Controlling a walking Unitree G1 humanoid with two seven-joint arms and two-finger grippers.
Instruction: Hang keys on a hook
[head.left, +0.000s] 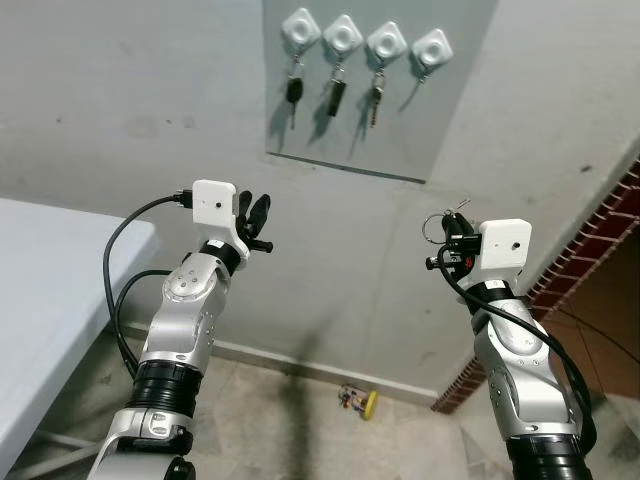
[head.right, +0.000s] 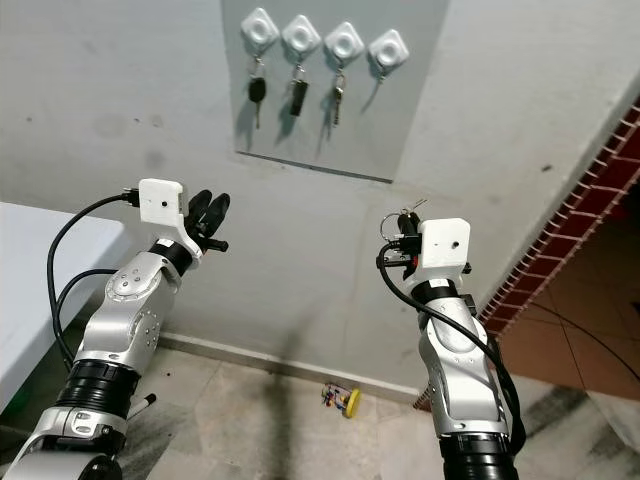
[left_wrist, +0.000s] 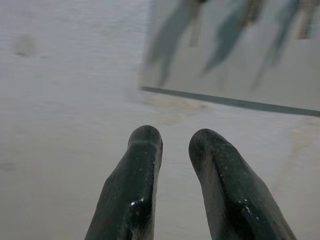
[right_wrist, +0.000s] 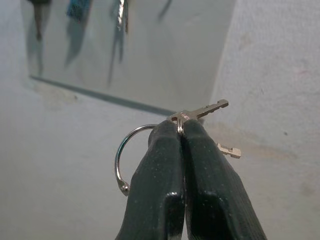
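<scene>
Both arms rise at lower frame: left gripper at centre left, fingers slightly apart; right gripper at centre right, fingers clamped on keys. Hooks sit upper centre.

The right claw grips a silver key ring with keys below four white wall hooks; the left claw is raised alongside.
</scene>
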